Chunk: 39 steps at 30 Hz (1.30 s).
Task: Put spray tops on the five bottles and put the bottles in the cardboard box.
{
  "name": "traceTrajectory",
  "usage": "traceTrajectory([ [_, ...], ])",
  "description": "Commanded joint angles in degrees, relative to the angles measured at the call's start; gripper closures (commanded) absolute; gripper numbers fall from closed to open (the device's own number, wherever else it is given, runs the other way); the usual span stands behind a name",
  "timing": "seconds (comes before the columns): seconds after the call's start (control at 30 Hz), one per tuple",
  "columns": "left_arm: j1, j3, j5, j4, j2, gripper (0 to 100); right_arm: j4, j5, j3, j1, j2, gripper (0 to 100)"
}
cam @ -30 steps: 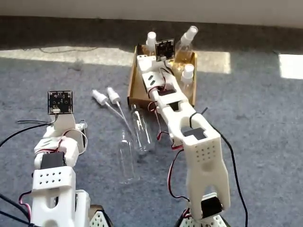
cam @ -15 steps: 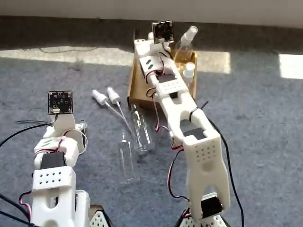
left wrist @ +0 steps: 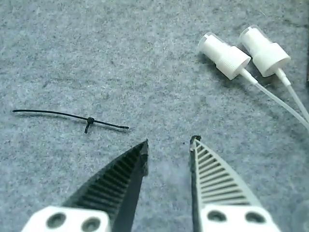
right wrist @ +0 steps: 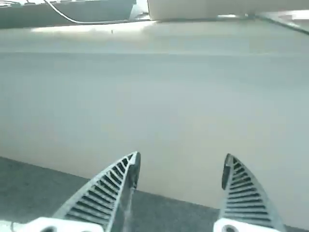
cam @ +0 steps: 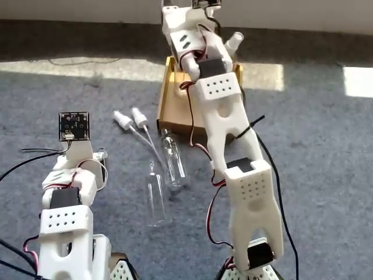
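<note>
A thin black plastic cable tie (left wrist: 72, 117) lies flat on the grey carpeted tabletop (left wrist: 72, 58). Bright sunlight patches (cam: 76, 70) cross the tabletop's far part, where a thin dark cord (cam: 64, 60) lies at the far left. Beyond run a dark strip (cam: 87, 35) and a pale wall (cam: 87, 9).

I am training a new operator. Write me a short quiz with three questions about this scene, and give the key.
1. True or false: the two spray tops on the carpet are already screwed onto bottles.
2. How many bottles lie on the carpet outside the box? A) one B) two C) four
3. Fill in: the left gripper is ___ (open or shut).

Key: 1 false; 2 B; 3 open.
</note>
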<state>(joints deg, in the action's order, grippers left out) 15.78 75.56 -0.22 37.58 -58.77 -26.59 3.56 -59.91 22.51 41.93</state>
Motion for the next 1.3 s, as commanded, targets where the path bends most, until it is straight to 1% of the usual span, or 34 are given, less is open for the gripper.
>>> traceTrajectory([
  [0.0,-0.8,-0.7,-0.4,-0.9,-1.0,86,-18.2,0.4,-15.1,0.0,-1.7,77.0],
  [0.13,-0.6,-1.5,-5.8,-0.9,-0.8,86,-41.5,0.4,-30.2,1.4,-1.4,77.0],
  [0.2,2.2,-4.1,-5.8,0.1,-0.5,86,-53.1,0.4,-36.8,3.0,-1.4,77.0],
  [0.27,5.1,-6.3,-5.7,3.4,-0.5,86,-63.3,0.2,-42.1,5.8,-1.6,77.0],
  [0.3,5.9,-6.6,-5.7,4.8,-0.5,86,-68.1,0.1,-43.8,7.4,-1.6,77.0],
  [0.37,6.4,-6.5,-5.7,6.1,-0.5,86,-75.1,0.1,-42.9,10.3,-1.3,76.9],
  [0.6,6.2,-4.4,-5.9,6.1,-0.5,86,-74.7,0.0,-28.1,13.8,-1.8,76.8],
  [0.73,6.1,-4.4,-5.9,6.1,-0.5,86,-74.7,-1.9,-12.6,14.8,-4.4,76.8],
  [0.93,6.1,-4.4,-6.0,6.1,-0.5,86,-74.2,-2.4,12.6,14.9,-15.4,76.6],
  [1.0,6.1,-4.4,-6.0,6.1,-0.5,86,-72.0,-2.5,19.9,15.0,-18.1,75.2],
  [1.13,6.1,-4.4,-6.0,6.1,-0.5,86,-64.0,-2.0,32.5,16.3,-21.8,67.4],
  [1.27,6.0,-4.3,-6.0,6.1,-0.5,86,-56.7,-1.1,42.3,18.5,-24.9,66.6],
])
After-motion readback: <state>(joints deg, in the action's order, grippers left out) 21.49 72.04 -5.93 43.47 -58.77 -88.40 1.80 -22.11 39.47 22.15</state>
